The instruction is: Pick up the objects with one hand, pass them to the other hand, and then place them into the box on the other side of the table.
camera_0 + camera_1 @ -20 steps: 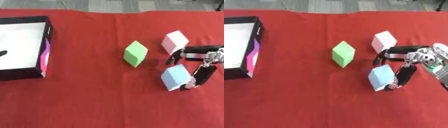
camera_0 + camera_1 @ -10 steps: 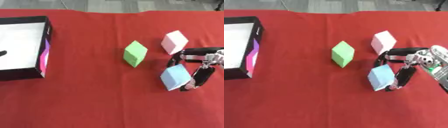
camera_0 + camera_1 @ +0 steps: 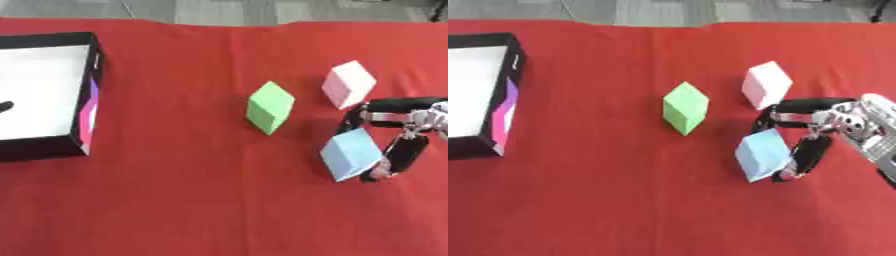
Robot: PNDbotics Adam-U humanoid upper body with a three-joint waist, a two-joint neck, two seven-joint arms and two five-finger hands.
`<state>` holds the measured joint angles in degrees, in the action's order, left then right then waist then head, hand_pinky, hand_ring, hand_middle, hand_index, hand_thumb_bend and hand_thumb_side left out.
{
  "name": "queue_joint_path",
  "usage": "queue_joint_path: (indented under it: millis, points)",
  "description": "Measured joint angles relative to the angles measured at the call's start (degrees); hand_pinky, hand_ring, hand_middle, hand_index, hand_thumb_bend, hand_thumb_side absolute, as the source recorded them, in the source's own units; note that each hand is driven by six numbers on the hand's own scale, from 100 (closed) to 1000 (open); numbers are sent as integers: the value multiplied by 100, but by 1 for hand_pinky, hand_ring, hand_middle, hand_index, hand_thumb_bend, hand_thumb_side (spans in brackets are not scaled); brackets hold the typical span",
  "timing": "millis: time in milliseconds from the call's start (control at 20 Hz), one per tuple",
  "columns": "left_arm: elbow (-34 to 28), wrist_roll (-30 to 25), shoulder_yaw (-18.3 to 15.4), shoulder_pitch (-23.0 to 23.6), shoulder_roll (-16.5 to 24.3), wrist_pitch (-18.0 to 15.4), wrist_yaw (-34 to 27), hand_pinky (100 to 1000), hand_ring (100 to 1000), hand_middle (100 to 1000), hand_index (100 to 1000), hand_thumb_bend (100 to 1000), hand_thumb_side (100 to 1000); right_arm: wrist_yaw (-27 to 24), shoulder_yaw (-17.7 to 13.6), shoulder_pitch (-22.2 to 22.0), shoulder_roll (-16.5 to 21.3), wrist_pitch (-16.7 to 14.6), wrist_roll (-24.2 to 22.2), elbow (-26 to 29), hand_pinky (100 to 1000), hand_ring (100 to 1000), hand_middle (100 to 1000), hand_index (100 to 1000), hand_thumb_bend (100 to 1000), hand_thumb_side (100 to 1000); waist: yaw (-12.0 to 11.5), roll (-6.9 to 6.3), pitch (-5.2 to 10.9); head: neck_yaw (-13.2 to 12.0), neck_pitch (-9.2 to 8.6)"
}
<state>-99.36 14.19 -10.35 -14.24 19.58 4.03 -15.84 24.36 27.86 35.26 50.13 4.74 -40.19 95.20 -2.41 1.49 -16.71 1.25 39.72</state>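
A light blue cube (image 3: 761, 152) rests on the red cloth at the right. My right hand (image 3: 855, 120) comes in from the right edge and is open round it, thumb at the cube's upper corner and fingers (image 3: 805, 157) against its right side. Just above the thumb stands a pink cube (image 3: 765, 84). Near the middle a green cube (image 3: 685, 107) rests flat on one face. The black box (image 3: 48, 41) with a white floor sits at the far left. Whether any of my left hand shows, I cannot tell.
A small dark shape (image 3: 4, 106) that I cannot make out lies at the left edge over the box's floor. The red cloth (image 3: 175, 200) covers the table; grey floor shows beyond its far edge.
My right hand has sunk slightly and its thumb and fingers are still open around the blue cube. The cubes and the box stay where they were.
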Motion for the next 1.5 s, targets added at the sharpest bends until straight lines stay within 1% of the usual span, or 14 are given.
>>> queue_joint_path:
  millis: [100, 450, 600, 850, 1000, 1100, 1150, 1200, 1250, 1300, 1500]
  points:
    - [0, 0, 0, 0, 0, 0, 0, 725, 998, 714, 642, 223, 871, -15, 0, 0, -2, 21, 71, -22, 888, 762, 711, 734, 499, 100, 0, 0, 0, 4, 0]
    - [0, 3, 0, 0, 0, 3, 0, 725, 998, 714, 641, 222, 871, -129, 4, -1, -42, 131, 345, -23, 880, 745, 663, 680, 460, 100, 0, 0, 0, 15, 3]
    - [0, 2, 0, 0, 0, 3, 0, 725, 998, 715, 640, 221, 872, -169, 13, -3, -42, 157, 414, -23, 869, 721, 605, 620, 441, 100, 0, 0, 0, 15, 3]
    - [0, 3, 0, 0, 0, 4, 0, 725, 998, 715, 639, 220, 872, -291, 8, -6, -43, 204, 574, -20, 852, 696, 556, 562, 415, 100, -1, 0, 0, 16, 18]
    - [0, 3, 0, 0, 0, 4, 0, 726, 998, 715, 639, 220, 872, -420, -79, -29, -43, 267, 738, 25, 838, 687, 537, 545, 381, 100, 3, 0, 0, 16, 46]
    - [0, 3, 0, 0, 0, 4, 0, 726, 998, 715, 639, 220, 872, -561, -170, -31, -43, 339, 846, 107, 832, 685, 534, 543, 363, 100, 11, 0, 0, 12, 47]
    - [0, 3, 0, 0, 0, 4, 0, 726, 998, 716, 639, 219, 872, -654, -219, -30, -43, 380, 887, 155, 821, 684, 529, 539, 318, 100, 15, 0, 0, 7, 47]
    - [0, 3, 0, -1, 0, 4, 0, 726, 998, 716, 639, 219, 872, -761, -268, -24, -43, 424, 924, 208, 817, 683, 527, 538, 336, 100, 18, 0, 0, -3, 47]
    - [0, 3, 0, -2, 0, 4, 1, 726, 998, 716, 639, 219, 872, -877, -314, -11, -43, 474, 951, 256, 809, 682, 526, 537, 268, 100, 21, 0, 0, -12, 47]
    - [0, 3, 0, -4, 0, 5, 3, 726, 998, 716, 639, 219, 871, -1010, -357, 9, -43, 525, 970, 303, 804, 681, 524, 537, 312, 100, 24, 0, 0, -23, 47]
    - [0, 4, 1, -29, 0, 5, 18, 726, 999, 718, 640, 220, 868, -1568, -534, 62, -47, 762, 1056, 520, 784, 679, 521, 536, 274, 100, 35, 0, 0, -86, 47]
